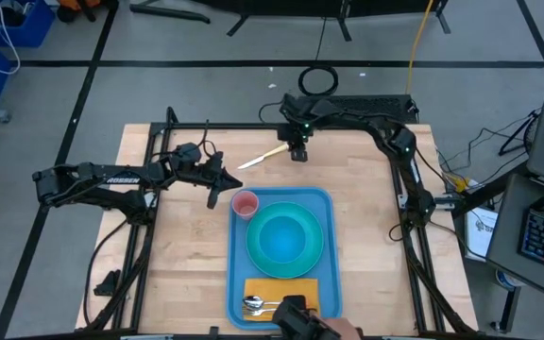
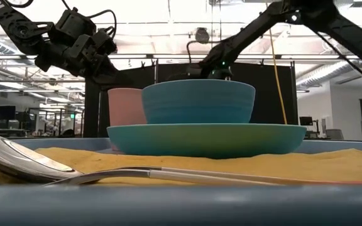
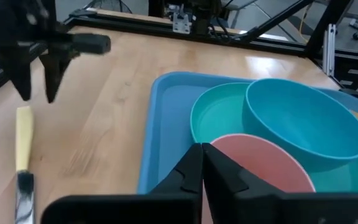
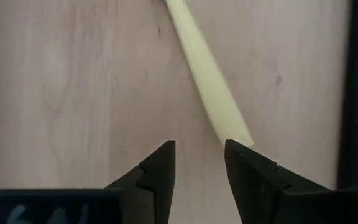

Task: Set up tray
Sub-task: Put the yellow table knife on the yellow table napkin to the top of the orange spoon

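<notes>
One cream-handled utensil [image 1: 264, 156] beyond the flat blue plastic tray [image 1: 331, 274]: our spread right gripper [image 4: 199, 163] sits off-centre and could nudge it aside.

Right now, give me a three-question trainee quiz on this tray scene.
1. True or false: the pink cup stands on the blue tray, beside the turquoise plate.
2. What is stacked on that plate: A a blue bowl, B a spoon, C a napkin?
3. Which gripper is over the cream-handled utensil lying on the bare wooden table?

Key
1. True.
2. A: the blue bowl. The spoon lies on the yellow-orange napkin instead.
3. The right gripper, jaws open above the handle's end; the left gripper is shut near the cup.
</notes>
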Available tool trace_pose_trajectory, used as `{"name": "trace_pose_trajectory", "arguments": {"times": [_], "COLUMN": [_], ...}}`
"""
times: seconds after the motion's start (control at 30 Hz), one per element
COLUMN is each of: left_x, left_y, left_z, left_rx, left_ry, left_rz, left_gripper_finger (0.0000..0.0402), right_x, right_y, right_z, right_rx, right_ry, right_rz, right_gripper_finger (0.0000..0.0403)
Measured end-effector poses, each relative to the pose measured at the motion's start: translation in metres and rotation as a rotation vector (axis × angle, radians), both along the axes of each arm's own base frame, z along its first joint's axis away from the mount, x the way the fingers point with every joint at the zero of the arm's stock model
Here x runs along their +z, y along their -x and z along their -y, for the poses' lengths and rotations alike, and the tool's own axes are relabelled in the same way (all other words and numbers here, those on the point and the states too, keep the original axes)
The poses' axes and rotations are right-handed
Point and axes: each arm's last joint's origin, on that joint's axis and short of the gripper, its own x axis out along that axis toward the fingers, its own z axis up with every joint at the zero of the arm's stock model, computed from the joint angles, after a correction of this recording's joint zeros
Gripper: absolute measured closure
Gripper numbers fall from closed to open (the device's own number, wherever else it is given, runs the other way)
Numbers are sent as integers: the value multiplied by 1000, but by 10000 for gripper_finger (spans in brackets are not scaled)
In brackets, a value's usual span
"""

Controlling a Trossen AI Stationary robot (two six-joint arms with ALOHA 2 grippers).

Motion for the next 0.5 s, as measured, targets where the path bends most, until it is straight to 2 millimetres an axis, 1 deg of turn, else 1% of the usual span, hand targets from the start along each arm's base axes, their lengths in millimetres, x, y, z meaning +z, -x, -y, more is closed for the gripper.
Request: {"name": "trace_pose_trajectory", "arguments": {"times": [0.1, 0.33, 0.43, 0.5], "left_x": [-1, -2, -2, -2], "left_y": [0, 1, 1, 1], "left_z": [0, 0, 0, 0], "left_rx": [-3, -6, -8, -8], "left_ry": [-2, -4, -9, -10], "left_rz": [-11, -24, -23, -23], "left_gripper_finger": [398, 375, 378, 386], "right_x": [-8, -7, -8, -8], "right_y": [-1, -3, 0, 1], "right_z": [-1, -5, -4, -2], "right_rx": [36, 78, 77, 77], "right_ry": [7, 14, 11, 49], "right_rz": [-21, -26, -45, -66], "right_gripper_finger": [268, 267, 266, 266]}}
